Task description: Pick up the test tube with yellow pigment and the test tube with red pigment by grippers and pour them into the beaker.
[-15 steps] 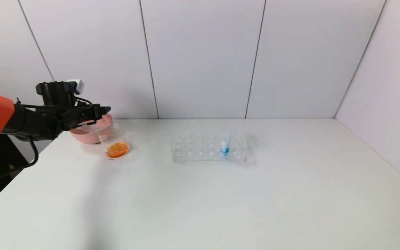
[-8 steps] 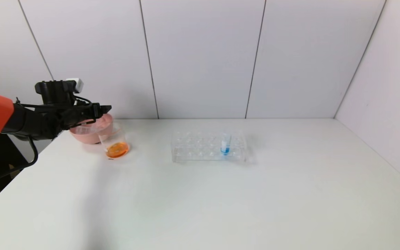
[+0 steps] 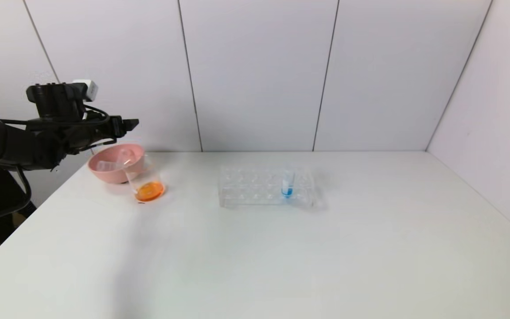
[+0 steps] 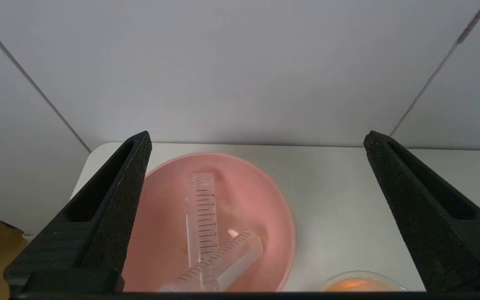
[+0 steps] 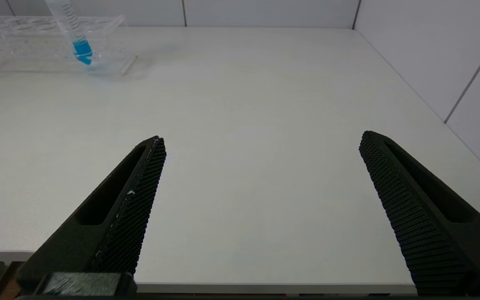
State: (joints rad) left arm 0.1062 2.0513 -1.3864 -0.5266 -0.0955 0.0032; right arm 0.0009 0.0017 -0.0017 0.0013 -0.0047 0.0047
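Left hand (image 3: 124, 125), fingers spread and empty, has risen higher above the pink bowl (image 3: 104, 170).

the right claw (image 5: 260, 143) hangs over the near edge of the white counter (image 5: 244, 104), fingers (image 5: 139, 187) spread wide with nothing between them. well apart from it, a clear tube rack (image 5: 23, 46) holds one tilted tube with blue liquid (image 5: 77, 37).
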